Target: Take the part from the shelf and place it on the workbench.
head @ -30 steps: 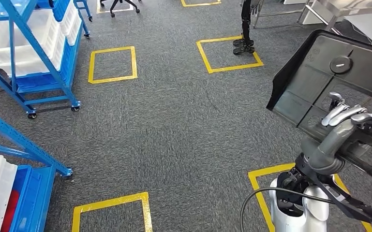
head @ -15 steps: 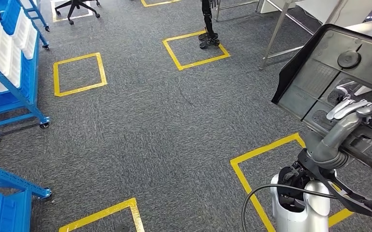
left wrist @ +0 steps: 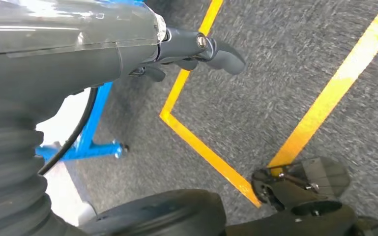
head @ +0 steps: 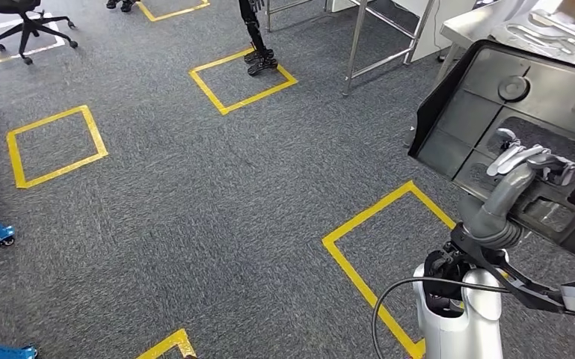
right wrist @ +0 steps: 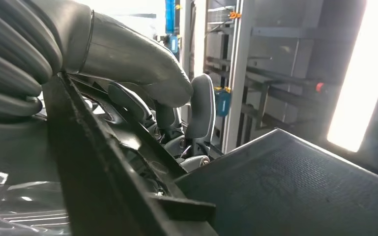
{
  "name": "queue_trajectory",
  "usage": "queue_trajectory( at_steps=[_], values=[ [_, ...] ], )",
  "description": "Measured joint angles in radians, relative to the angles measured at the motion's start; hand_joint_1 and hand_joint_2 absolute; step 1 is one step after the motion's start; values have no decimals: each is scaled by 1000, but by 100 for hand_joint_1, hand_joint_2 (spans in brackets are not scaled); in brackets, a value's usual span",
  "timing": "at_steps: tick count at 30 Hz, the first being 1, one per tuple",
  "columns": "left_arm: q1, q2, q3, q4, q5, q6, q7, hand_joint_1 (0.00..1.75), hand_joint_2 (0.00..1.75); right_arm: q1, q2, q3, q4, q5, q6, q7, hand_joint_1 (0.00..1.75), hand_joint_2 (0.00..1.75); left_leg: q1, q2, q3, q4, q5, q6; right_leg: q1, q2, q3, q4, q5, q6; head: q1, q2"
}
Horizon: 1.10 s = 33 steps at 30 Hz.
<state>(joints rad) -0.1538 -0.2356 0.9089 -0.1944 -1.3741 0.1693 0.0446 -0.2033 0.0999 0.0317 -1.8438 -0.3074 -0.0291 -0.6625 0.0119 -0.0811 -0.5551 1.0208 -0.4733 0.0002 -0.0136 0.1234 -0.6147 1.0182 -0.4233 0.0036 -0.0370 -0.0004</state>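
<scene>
Right hand (head: 527, 161) raised, fingers hooked through tilted black part (head: 478, 105)

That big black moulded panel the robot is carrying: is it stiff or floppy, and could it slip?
The black panel looks stiff: it juts out flat past the right robot hand without sagging. Probably light for its size, being thin and ribbed. Held near one edge, this wide sheet may tend to tilt or twist.
</scene>
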Motion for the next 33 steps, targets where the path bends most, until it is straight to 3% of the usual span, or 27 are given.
queue_trajectory(
  at_steps=[2, 3, 4, 6, 8, 9, 10, 11, 13, 15, 17, 18, 19, 21, 22, 24, 25, 27, 29, 31, 33],
  values=[
    [-2, -2, 0, 0, -3, -3, 2, 0, 175, 0, 0, 2, 4, -2, -3, 0, 175, 175, -1, 19, 4, -8, 4, 10, -4, 18, -5, -2, 5, 15, 0, 0],
    [-3, -3, 0, 0, -6, -5, 2, 0, 175, 0, 0, 2, 5, -2, -4, 0, 175, 175, 0, 32, 7, -14, 7, 17, -3, 5, -9, 5, 0, 20, 0, 0],
    [-3, -4, 0, 0, -10, -7, 3, 0, 175, 0, -1, 2, 4, -2, -6, 0, 175, 175, 1, 46, 10, -21, 11, 24, -1, -20, -20, 26, -14, 23, 0, 0],
    [-1, -3, 0, 0, -17, -11, 4, 0, 175, 1, -1, 2, 3, 0, -13, 0, 175, 175, -1, 76, 13, -28, 13, 32, 1, -86, -72, 130, -70, 29, 0, 0],
    [3, 1, -1, 0, -22, -14, 6, 0, 175, 10, -1, 2, 3, 1, -18, 0, 175, 175, -5, 105, 12, -27, 11, 34, -2, -113, -131, 247, -114, 35, 0, 0],
    [4, 2, -1, 0, -25, -15, 6, 0, 175, 16, -1, 1, 2, 1, -19, 0, 175, 175, -5, 120, 13, -27, 9, 33, -3, -118, -141, 266, -112, 36, 0, 0],
    [5, 4, -2, 0, -27, -16, 7, 0, 175, 21, -1, 1, 1, 2, -19, 0, 175, 175, -6, 134, 14, -26, 6, 32, -3, -123, -131, 246, -92, 37, 0, 0],
    [5, 4, -3, 0, -29, -17, 7, 0, 175, 25, -1, 1, 0, 3, -19, 0, 175, 175, -6, 147, 17, -26, 4, 30, -3, -134, -101, 190, -60, 36, 0, 0],
    [3, 5, -4, 0, -32, -19, 6, 0, 175, 29, -1, 0, -4, 4, -20, -1, 175, 175, -10, 169, 24, -25, -4, 23, 4, -181, -28, 55, -10, 27, 0, 0],
    [1, 5, -5, 0, -35, -21, 6, 0, 175, 32, 0, 0, -9, 5, -20, -1, 175, 175, -16, 189, 30, -24, -11, 13, 14, -203, 1, -4, -1, 12, 0, 0],
    [-2, 4, -6, 0, -38, -24, 6, 0, 175, 37, -1, -1, -13, 5, -20, -1, 175, 175, -18, 209, 37, -25, -18, 2, 15, -177, 0, -6, -2, -1, 0, 0],
    [-4, 4, -6, 0, -38, -25, 6, 0, 175, 39, -1, -2, -15, 5, -20, -1, 175, 175, -16, 203, 39, -19, -25, -3, 13, -163, 2, -9, 0, -6, 0, 0],
    [-5, 4, -7, 0, -39, -26, 7, 0, 175, 41, -1, -3, -18, 5, -20, -1, 175, 175, -13, 182, 34, 0, -39, -7, 10, -151, 4, -12, 2, -12, 0, 0],
    [-7, 4, -7, 0, -38, -27, 6, 0, 175, 42, -1, -4, -21, 6, -20, -1, 175, 175, -7, 122, -8, 102, -96, -12, 6, -127, 6, -15, 3, -21, 0, 0],
    [-9, 4, -7, 0, -38, -27, 6, 0, 175, 43, 0, -4, -21, 6, -20, -1, 175, 175, -6, 105, -42, 174, -129, -14, 6, -115, 6, -15, 3, -23, 0, 0],
    [-13, 4, -7, 0, -35, -29, 4, 0, 175, 45, 0, -4, -20, 6, -20, -1, 175, 175, -6, 95, -91, 273, -158, -15, 8, -87, 7, -13, 2, -25, 0, 0],
    [-14, 4, -7, 0, -34, -29, 4, 0, 175, 45, 0, -4, -19, 6, -20, -1, 175, 175, -6, 93, -92, 272, -143, -14, 9, -72, 7, -12, 2, -25, 0, 0],
    [-12, 4, -7, 0, -32, -30, 2, 0, 175, 45, 0, -4, -17, 6, -20, -1, 175, 175, -6, 77, -48, 160, -67, -6, 9, -40, 9, -7, 1, -24, 0, 0],
    [-8, 5, -7, 0, -30, -30, -1, 0, 175, 42, 0, -4, -16, 5, -20, -1, 175, 175, -4, 27, 2, 34, -16, 2, 8, -12, 4, -3, 2, -17, 0, 0],
    [-7, 5, -7, 0, -29, -29, -4, 0, 175, 39, -1, -3, -14, 5, -19, -1, 175, 175, -5, -1, 19, -8, -14, 6, 1, 10, -5, -2, 8, -3, 0, 0],
    [-9, 3, -7, 0, -30, -29, -5, 0, 175, 39, -1, -2, -12, 4, -19, -1, 175, 175, -5, 17, 24, -18, -7, 13, -3, 28, -12, -5, 14, 11, 0, 0]
  ],
)
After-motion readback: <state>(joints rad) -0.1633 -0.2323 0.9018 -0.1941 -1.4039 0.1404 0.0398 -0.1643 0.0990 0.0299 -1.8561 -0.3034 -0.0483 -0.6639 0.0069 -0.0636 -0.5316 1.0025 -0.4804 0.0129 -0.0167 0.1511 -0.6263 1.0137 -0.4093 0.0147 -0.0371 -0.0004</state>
